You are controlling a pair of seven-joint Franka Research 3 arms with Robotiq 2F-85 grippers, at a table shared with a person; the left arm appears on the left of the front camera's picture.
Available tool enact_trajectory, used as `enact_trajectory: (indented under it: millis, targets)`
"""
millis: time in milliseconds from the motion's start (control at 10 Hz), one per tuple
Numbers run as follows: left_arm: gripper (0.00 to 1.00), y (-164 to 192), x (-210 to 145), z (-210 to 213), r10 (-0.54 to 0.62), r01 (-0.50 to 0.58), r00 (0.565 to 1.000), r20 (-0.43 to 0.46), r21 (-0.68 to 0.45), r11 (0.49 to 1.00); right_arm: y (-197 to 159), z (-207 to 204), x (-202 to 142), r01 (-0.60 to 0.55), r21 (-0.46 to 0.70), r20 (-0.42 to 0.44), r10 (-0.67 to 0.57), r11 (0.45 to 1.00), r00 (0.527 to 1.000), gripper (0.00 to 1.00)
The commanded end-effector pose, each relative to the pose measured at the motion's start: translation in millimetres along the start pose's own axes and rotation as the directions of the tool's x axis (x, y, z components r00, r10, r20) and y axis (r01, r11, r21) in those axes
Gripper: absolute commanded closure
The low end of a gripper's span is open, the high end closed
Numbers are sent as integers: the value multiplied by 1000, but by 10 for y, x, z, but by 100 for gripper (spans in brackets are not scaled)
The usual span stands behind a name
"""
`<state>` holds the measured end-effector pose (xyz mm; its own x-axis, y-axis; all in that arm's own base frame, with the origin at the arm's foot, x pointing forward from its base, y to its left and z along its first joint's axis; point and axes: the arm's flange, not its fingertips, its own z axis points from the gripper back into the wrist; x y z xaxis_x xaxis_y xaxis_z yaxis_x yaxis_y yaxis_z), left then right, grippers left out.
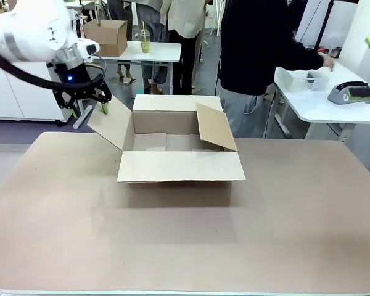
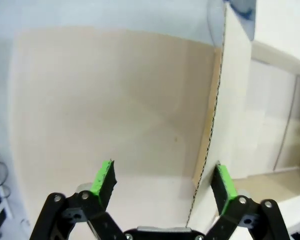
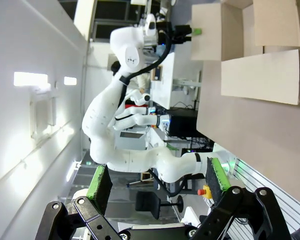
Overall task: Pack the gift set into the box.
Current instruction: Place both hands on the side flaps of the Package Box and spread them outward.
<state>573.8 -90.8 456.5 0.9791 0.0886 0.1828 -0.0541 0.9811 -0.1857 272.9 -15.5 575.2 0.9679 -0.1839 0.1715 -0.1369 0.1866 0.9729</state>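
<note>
On the bench (image 1: 296, 246), the box (image 1: 179, 166) is set centrally, flaps opened. Its left flap (image 1: 111, 123) is straddled by the spread left hand (image 1: 94, 106); the right hand (image 3: 157, 182) is spread, empty. Flap-opening is judged underway; a pinch and outward pull are called for.

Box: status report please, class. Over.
Left claw open, astride left flap. Right claw open, empty. Box open on table; right flap leaning inward.

Front cam across table (image 1: 296, 234); L wrist near box (image 2: 235, 125), R farther.
</note>
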Motion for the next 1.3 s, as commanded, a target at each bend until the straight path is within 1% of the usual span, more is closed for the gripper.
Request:
enact_trajectory:
  millis: [0,100,200,400,500,600,1100,1200]
  targets:
    - [0,382,-152,-116,-37,26,997,-70,-154,988,10,-21,26,-25,21,3,25,999,1000,0]
    - [0,559,-186,-180,6,-19,997,-81,-163,986,10,-21,26,-25,21,3,25,999,1000,0]
    - [0,649,-227,-227,-33,14,997,-75,-243,970,10,-21,26,-25,21,3,25,999,1000,0]
    - [0,799,-248,-460,-97,56,992,-82,-407,912,10,-21,26,-25,21,3,25,999,1000,0]
    - [0,831,-218,-636,-132,54,983,-126,-489,871,10,-21,26,-25,21,3,25,999,1000,0]
    - [0,710,-207,-365,-47,22,996,-70,-315,949,10,-21,26,-25,21,3,25,999,1000,0]
    - [0,710,-207,-365,-47,22,996,-70,-315,949,10,-21,26,-25,21,3,25,999,1000,0]
    - [0,710,-207,-365,-47,22,996,-70,-315,949,-2,4,1,1,0,1,-1,1000,1000,0]
